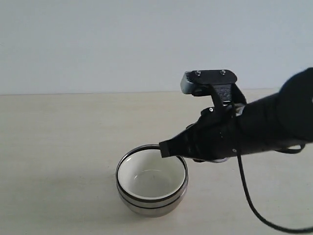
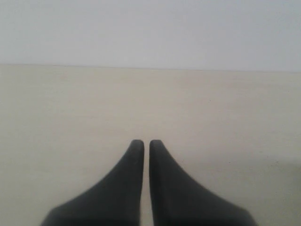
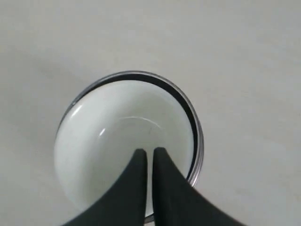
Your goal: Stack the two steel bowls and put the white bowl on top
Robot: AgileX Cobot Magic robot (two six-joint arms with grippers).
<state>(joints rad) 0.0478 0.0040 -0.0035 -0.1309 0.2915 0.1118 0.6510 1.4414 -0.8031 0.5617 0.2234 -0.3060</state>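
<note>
The pale tabletop (image 1: 58, 147) runs back to a straight far edge where it meets a plain light wall (image 1: 98, 44). It lies wide and flat to the left of the bowls and in the strip behind them. On the right of the exterior view the space is taken up by the dark right arm (image 1: 264, 122), which reaches in low from that side. A boxy camera (image 1: 210, 81) sits above its wrist, and a black cable (image 1: 249, 196) loops down from it toward the near edge. The two steel bowls (image 1: 151, 206) stand nested one in the other near the front middle of the tabletop, their shiny rims showing as stacked bands. The white bowl (image 1: 149, 178) sits upright inside the upper one, with its rim just within the steel rim. The right end effector (image 1: 164, 149) has its two dark fingers pressed nearly together and holds nothing. Its tip hovers above the bowls' back right rim, pointing in over the white bowl's hollow. It does not touch the rim. The left end effector (image 2: 143, 142) is likewise closed to a thin slit and grips nothing. It hangs over plain tabletop and cannot be seen in the exterior view, so its place relative to the bowls cannot be told.
</note>
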